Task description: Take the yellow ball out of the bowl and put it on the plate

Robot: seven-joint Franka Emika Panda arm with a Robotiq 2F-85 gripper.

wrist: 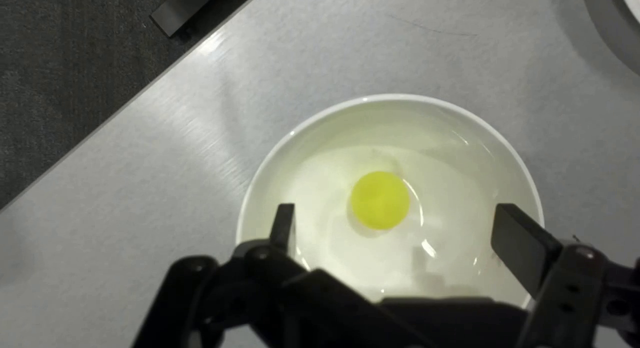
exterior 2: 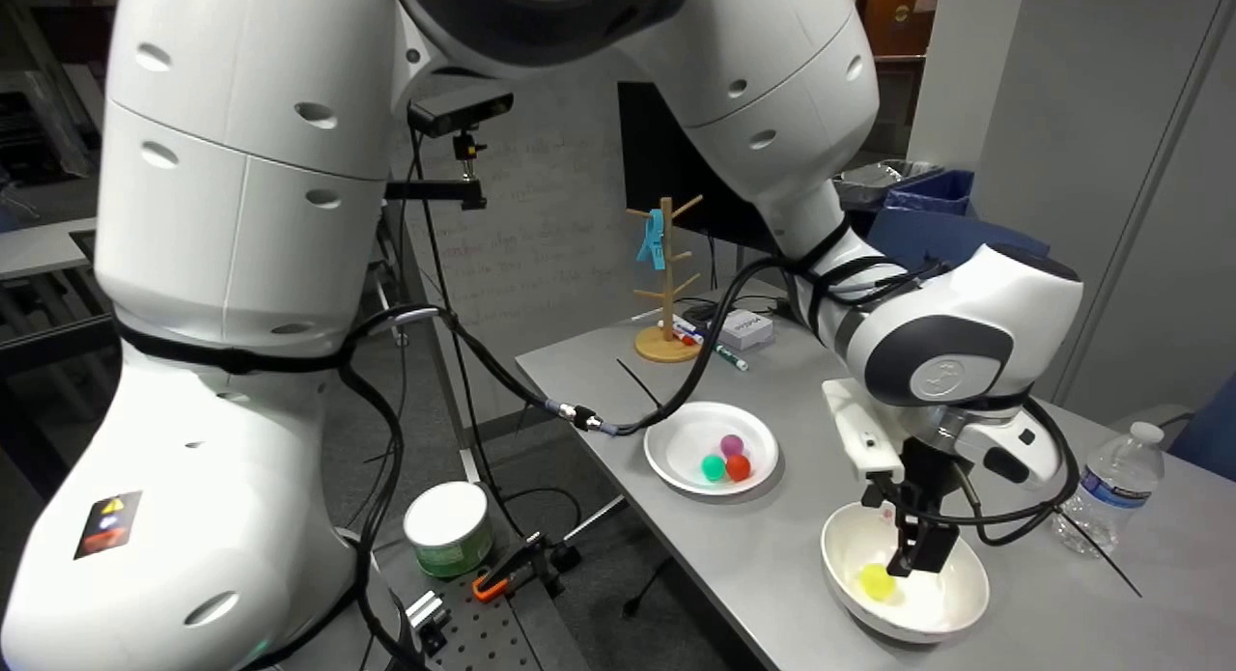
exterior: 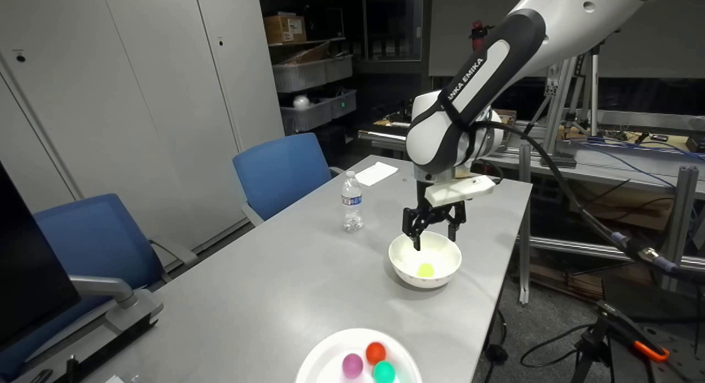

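Holding the jaws wide apart and released on the black Robotiq gripper (wrist: 395, 225). Hovering tips-down at the mouth of the white bowl (wrist: 445, 122), with one jaw toward each side of it in the wrist view. Not managing to tell tip height against the rim. Seeing the yellow ball (wrist: 380, 202) lying loose on the bowl's floor, showing between the jaws in the wrist view and touching neither. Finding it inside the bowl in both exterior views too. Hanging the gripper from the white Franka Emika Panda arm (exterior: 578, 36), with a pale oblong block (exterior: 460, 190) at the wrist.

Finding the bowl upright on the gray table (exterior: 248, 295), near one edge. Spotting a clear plastic water bottle (exterior: 352, 209) standing near the bowl yet apart from it, and a white sheet of paper (exterior: 376, 173) lying flat farther along. Finding the white plate (exterior 2: 676, 449) well apart from the bowl on the same tabletop, bearing a purple ball (exterior 2: 731, 445), a teal ball (exterior 2: 713, 468) and a red ball (exterior 2: 738, 468) bunched close together.

Seeing beyond the plate, in an exterior view, a wooden peg stand (exterior 2: 666, 294) bearing a light-blue clip (exterior 2: 654, 238), with marker pens (exterior 2: 731, 356) and a small white box (exterior 2: 748, 329) just beside its base. Noticing a black monitor (exterior 2: 657, 140) behind the stand. Making out an orange-handled clamp (exterior 2: 491, 588) and a white-lidded canister (exterior 2: 447, 536) near the arm's base. Seeing blue chairs (exterior: 283, 176) along a side of the table, with tall white cabinets (exterior: 137, 58) behind.
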